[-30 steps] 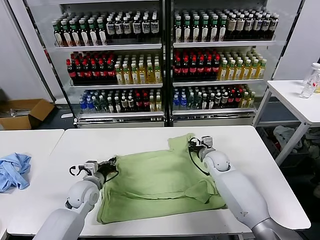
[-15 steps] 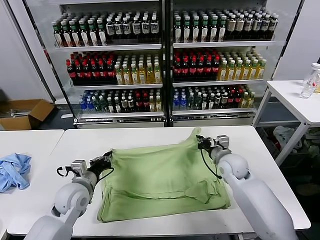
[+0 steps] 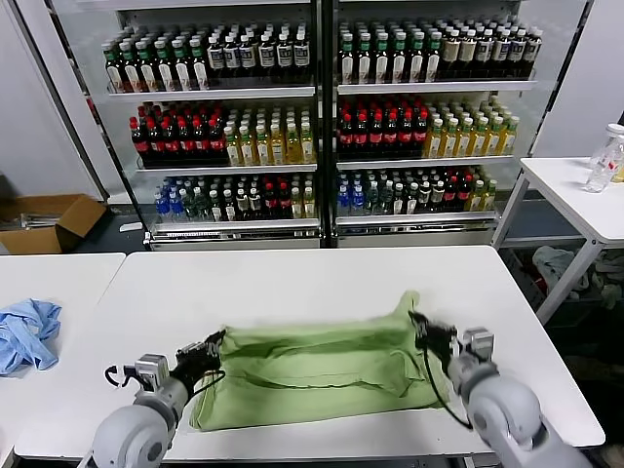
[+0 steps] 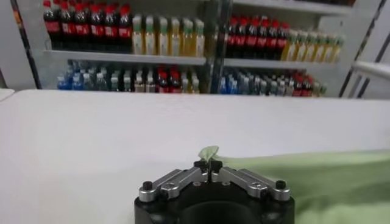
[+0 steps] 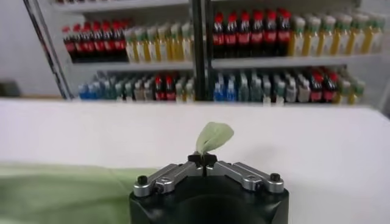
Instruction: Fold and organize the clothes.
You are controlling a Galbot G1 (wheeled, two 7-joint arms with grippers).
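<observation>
The light green shirt (image 3: 312,375) lies on the white table (image 3: 292,278), folded over on itself into a long band near the front edge. No print or buttons show. My left gripper (image 3: 211,344) is shut on the shirt's left corner, a pinch of green cloth (image 4: 208,152) showing between its tips (image 4: 208,164). My right gripper (image 3: 421,327) is shut on the shirt's right corner, a green tuft (image 5: 213,135) sticking up past its tips (image 5: 203,160). Both hold their corners just above the table.
A light blue cloth (image 3: 27,333) lies on the neighbouring table at the left. Drink coolers (image 3: 317,117) stand behind the table. A side table (image 3: 580,190) with a bottle stands at the right. A cardboard box (image 3: 44,222) sits on the floor at the left.
Both grippers have pulled the shirt's far edge toward the table's front, folding the far half over the near half. The shirt went from spread flat to a narrow band.
</observation>
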